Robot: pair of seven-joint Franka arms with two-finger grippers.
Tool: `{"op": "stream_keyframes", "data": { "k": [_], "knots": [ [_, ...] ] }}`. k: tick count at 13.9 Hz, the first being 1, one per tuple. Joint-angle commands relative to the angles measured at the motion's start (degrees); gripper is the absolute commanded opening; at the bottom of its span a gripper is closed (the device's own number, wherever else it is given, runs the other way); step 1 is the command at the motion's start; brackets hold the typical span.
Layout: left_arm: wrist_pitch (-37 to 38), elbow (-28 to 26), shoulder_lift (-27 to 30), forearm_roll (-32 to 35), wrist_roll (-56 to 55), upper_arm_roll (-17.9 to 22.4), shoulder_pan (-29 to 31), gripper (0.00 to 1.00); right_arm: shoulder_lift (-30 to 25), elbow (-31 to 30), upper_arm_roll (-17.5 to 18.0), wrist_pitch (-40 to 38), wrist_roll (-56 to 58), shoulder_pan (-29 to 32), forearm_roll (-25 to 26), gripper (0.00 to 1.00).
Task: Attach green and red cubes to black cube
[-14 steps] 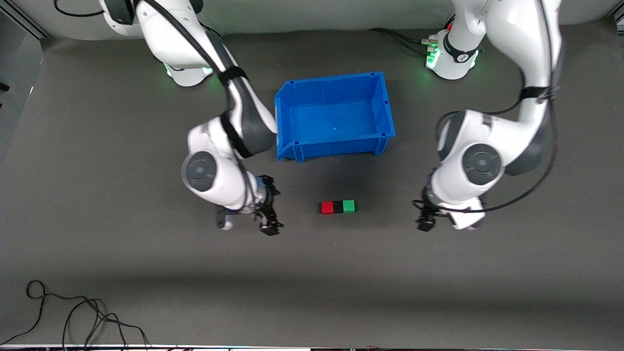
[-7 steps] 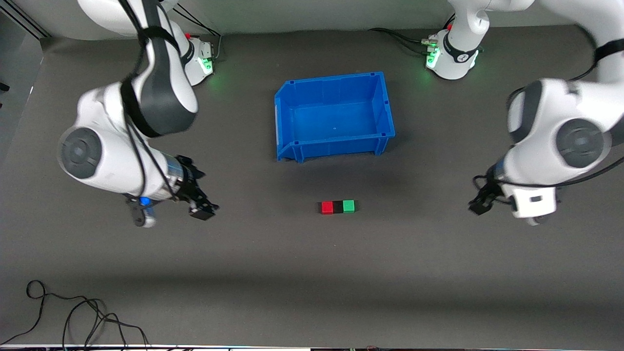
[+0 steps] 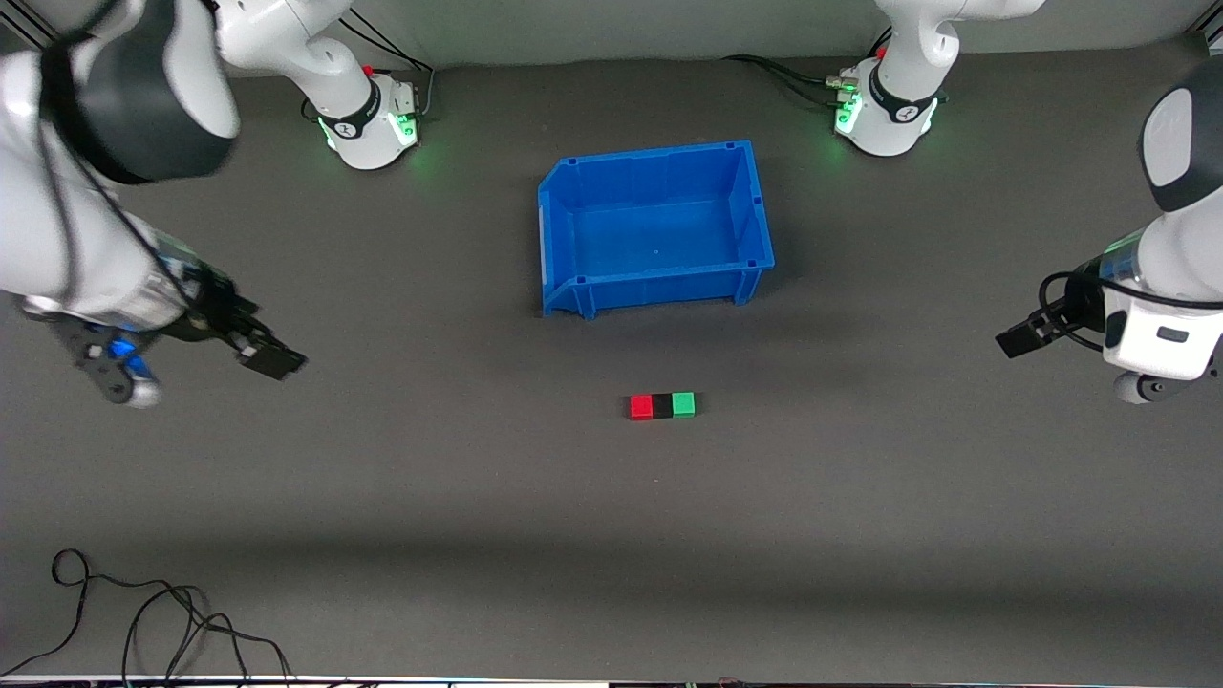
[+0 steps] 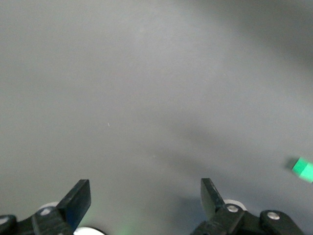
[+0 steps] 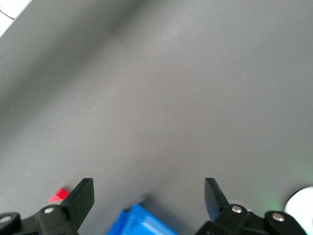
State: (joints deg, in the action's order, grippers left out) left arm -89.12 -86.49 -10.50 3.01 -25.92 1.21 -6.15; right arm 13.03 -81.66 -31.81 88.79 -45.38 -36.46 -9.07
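The red cube [image 3: 641, 407], the black cube [image 3: 662, 406] and the green cube [image 3: 683, 404] lie in one row on the grey table, touching, the black one in the middle. The row is nearer the front camera than the blue bin [image 3: 655, 289]. My right gripper [image 3: 272, 359] is open and empty, up over the right arm's end of the table. My left gripper [image 3: 1016, 341] is open and empty, up over the left arm's end. The green cube shows at the edge of the left wrist view [image 4: 303, 170]. The red cube shows in the right wrist view [image 5: 59, 195].
The blue bin stands empty between the cube row and the arm bases, and its corner shows in the right wrist view [image 5: 142, 223]. A black cable [image 3: 143, 621] lies coiled near the table's front edge at the right arm's end.
Both arms have swung up and outward from beside the cube row, the right toward its end of the table, the left toward its own. The cubes have not moved.
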Motion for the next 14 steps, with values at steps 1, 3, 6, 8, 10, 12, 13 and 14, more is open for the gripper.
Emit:
{"op": "stream_keyframes", "data": {
  "k": [1, 3, 6, 8, 10, 12, 13, 14],
  "knots": [
    [2.9, 1.8, 1.6, 1.2, 17.2, -0.6, 0.7, 1.00, -7.8, -4.9, 13.0, 0.5, 10.3, 12.2, 6.7, 1.00],
    [2.8, 1.8, 3.4, 1.1, 24.6, -0.9, 2.1, 1.00, -9.9, -5.5, 19.7, 0.5, 18.2, 20.4, 8.4, 1.00],
    [2.3, 2.1, 5.3, 0.9, 28.1, -5.3, 6.2, 1.00, -11.1, -5.6, 25.3, 0.9, 33.2, 30.0, 8.5, 1.00],
    [1.0, 2.1, 5.7, -2.1, 28.2, -5.4, 7.5, 1.00, -11.4, -5.7, 30.6, 0.9, 40.8, 37.3, 8.5, 1.00],
    [-1.8, 1.0, 5.7, -4.9, 28.2, -4.6, 7.3, 1.00, -11.5, -5.7, 32.8, 0.5, 43.3, 39.7, 8.5, 1.00],
    [-1.9, -0.3, 5.9, -4.9, 28.2, -4.5, 7.0, 1.00, -12.1, -5.7, 32.8, 0.0, 44.1, 39.4, 8.5, 1.00],
    [-1.3, -0.3, 6.1, -4.9, 28.2, -3.9, 6.9, 1.00, -12.2, -5.7, 32.8, -1.2, 44.1, 39.4, 8.5, 1.00],
    [-1.0, -0.3, 6.3, -4.9, 28.2, -3.3, 6.7, 1.00, -12.3, -5.7, 32.9, -1.9, 43.9, 39.3, 8.4, 1.00]
  ]
}}
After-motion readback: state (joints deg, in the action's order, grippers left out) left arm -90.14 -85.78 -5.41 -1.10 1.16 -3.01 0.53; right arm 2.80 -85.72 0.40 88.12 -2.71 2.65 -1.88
